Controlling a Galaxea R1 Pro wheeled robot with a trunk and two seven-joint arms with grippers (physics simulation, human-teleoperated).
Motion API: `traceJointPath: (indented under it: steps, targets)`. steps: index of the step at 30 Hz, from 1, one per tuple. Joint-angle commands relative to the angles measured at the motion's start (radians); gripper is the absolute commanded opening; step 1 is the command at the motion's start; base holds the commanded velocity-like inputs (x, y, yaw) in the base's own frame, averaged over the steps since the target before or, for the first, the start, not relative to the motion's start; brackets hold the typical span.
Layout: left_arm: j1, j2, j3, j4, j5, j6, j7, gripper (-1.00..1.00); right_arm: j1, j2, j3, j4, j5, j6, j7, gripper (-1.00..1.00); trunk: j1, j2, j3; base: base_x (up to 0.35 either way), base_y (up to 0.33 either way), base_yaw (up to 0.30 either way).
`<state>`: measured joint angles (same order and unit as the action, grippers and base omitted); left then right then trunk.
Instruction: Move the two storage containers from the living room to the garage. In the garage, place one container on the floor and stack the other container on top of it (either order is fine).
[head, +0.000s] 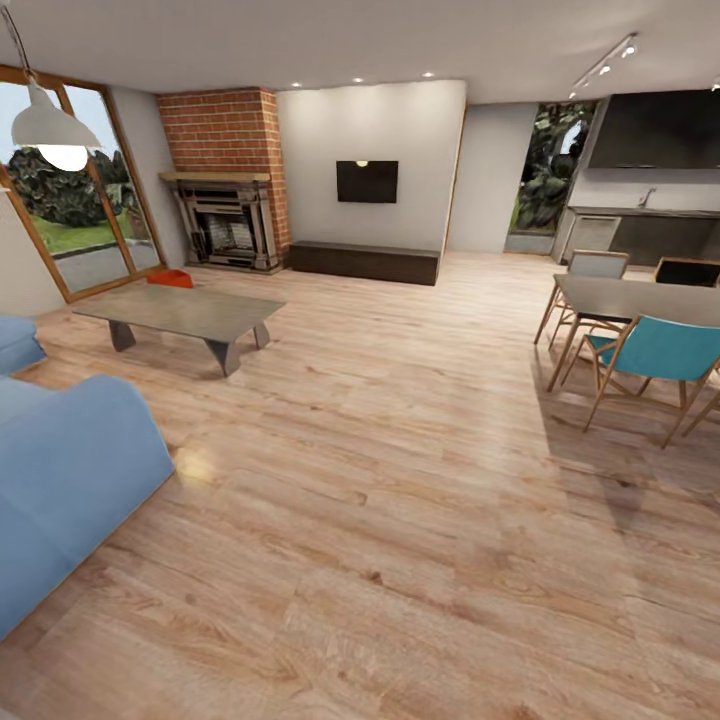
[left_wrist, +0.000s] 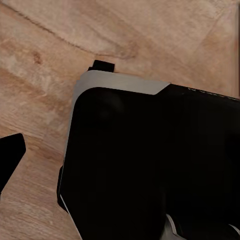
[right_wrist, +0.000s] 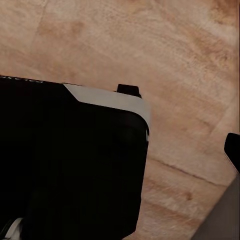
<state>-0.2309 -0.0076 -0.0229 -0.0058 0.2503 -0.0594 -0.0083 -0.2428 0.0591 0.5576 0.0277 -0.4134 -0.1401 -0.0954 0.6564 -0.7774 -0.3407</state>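
I am in the living room, on its light wood-plank floor (head: 400, 500). One red-orange storage container (head: 170, 278) lies on the planks at the far left, behind the low grey coffee table (head: 185, 312) and in front of the brick fireplace (head: 228, 225). The table's edge hides its near side. In the left wrist view a dark fingertip (left_wrist: 10, 155) hangs over the planks beside the robot's black base (left_wrist: 150, 165). The right wrist view has a similar dark fingertip (right_wrist: 233, 150) next to the same base (right_wrist: 70, 160). Nothing is held at either tip. The garage is out of view.
A blue sofa (head: 60, 480) fills the near left. A dining table (head: 640, 298) with wooden chairs, one teal (head: 655, 355), stands at the right. Glass doors (head: 70, 200) line the left wall, and a dark TV bench (head: 365, 262) sits against the far wall. Open planks stretch ahead.
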Motion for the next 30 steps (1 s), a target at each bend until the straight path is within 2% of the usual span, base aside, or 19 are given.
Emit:
traceJointPath:
  steps: [1, 30]
  targets:
    - [-0.001, 0.0, -0.003, 0.001, 0.007, -0.004, -0.001, 1.0, -0.001, 0.001, 0.008, 0.003, -0.008, -0.005, -0.001, 1.0, 0.001, -0.001, -0.001, 0.322, 0.0, 0.0]
    - [-0.001, 0.0, -0.003, 0.001, 0.007, -0.004, -0.001, 1.0, -0.001, 0.001, 0.008, 0.003, -0.008, -0.005, -0.001, 1.0, 0.001, -0.001, -0.001, 0.322, 0.0, 0.0]
